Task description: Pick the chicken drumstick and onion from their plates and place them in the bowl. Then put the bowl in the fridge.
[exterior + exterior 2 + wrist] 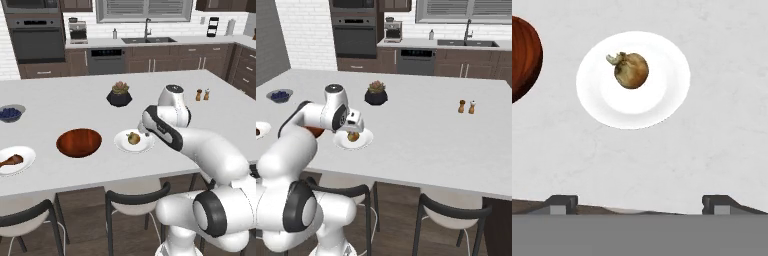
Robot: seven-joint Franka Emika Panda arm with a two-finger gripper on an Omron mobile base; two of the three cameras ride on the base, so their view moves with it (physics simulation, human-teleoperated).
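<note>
It is a home kitchen: wall oven (37, 37) at 11 o'clock, sink (148, 39) at 12, white island worktop (65, 95).

A white robot arm bends over a pale kitchen island, its hand hanging just above an onion (353, 136) that sits on a round white plate (362, 142). Behind the plate stands a black pot with a succulent (376, 94), and a small bowl of blueberries (279, 95) sits far left. Two small shakers (466, 106) stand well to the right.
</note>
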